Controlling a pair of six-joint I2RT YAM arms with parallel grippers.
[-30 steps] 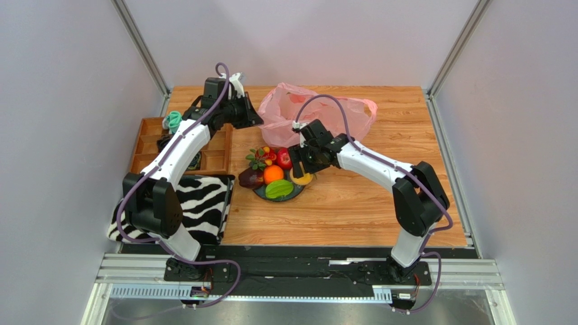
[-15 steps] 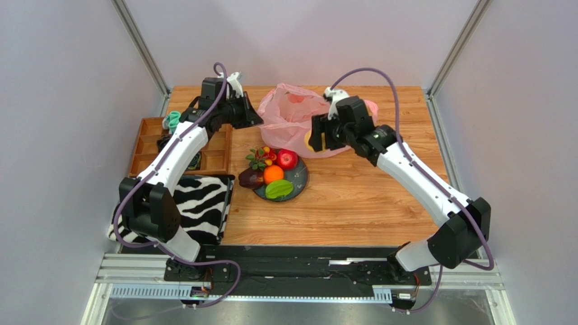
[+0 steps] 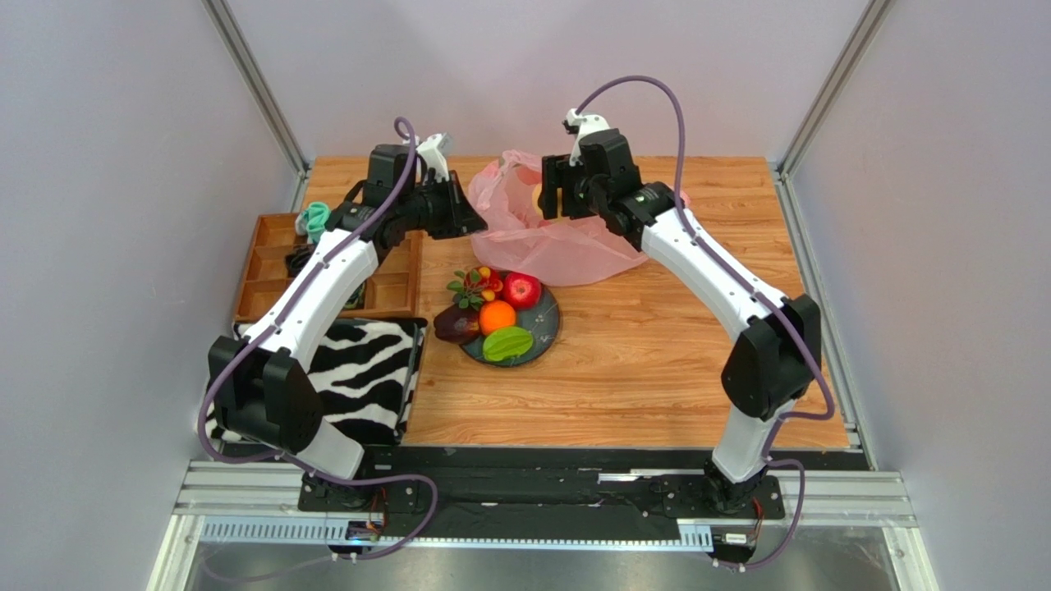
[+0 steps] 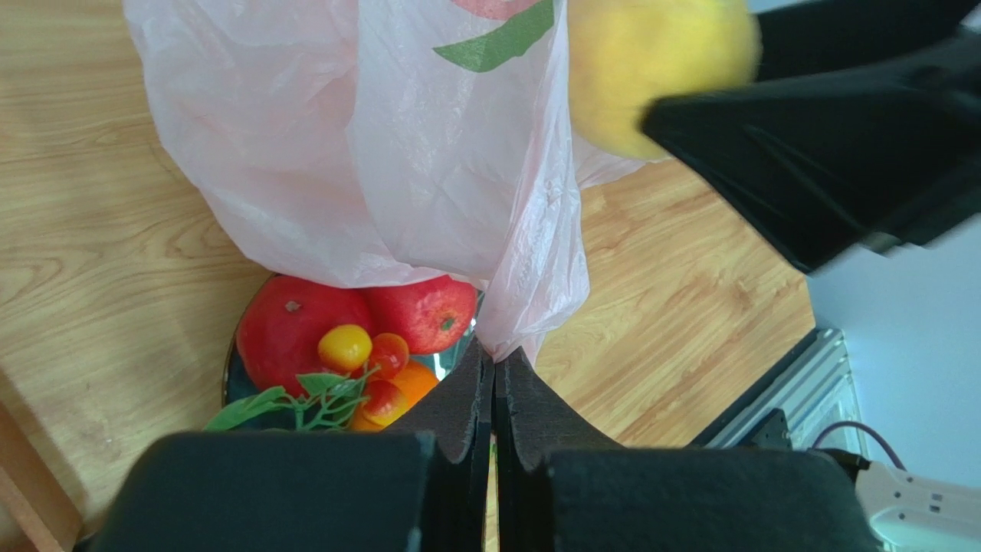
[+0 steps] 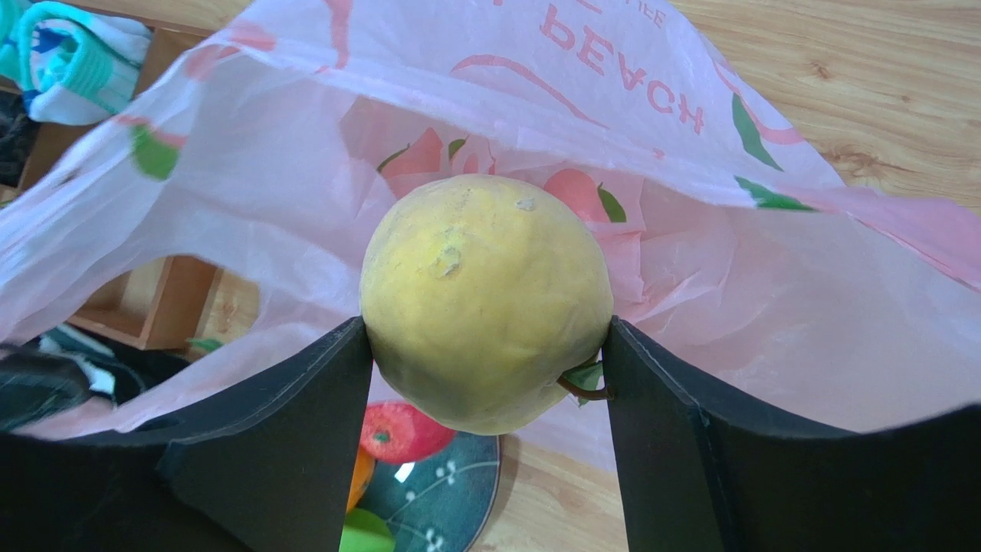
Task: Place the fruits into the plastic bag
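Plastic bag (image 3: 561, 246), twelve o'clock on the table (image 3: 691, 357): thin, limp, slippery film, best taken at the rim, where the left gripper (image 4: 495, 397) pinches it, jaws fully closed. Peach (image 5: 486, 276), probably light, smooth, rigid: clamped across its middle in the right gripper's (image 5: 486, 345) wide-set jaws at the bag mouth.

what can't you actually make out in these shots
- Inside of the bag: in the top view the right gripper covers its mouth; in the right wrist view the peach blocks it. Whether fruit lies inside cannot be told.
- Plate: right wrist view, partly behind the gripper's left jaw, cut by the bottom edge.
- Wooden tray contents: top view, partly under the left arm, too small.
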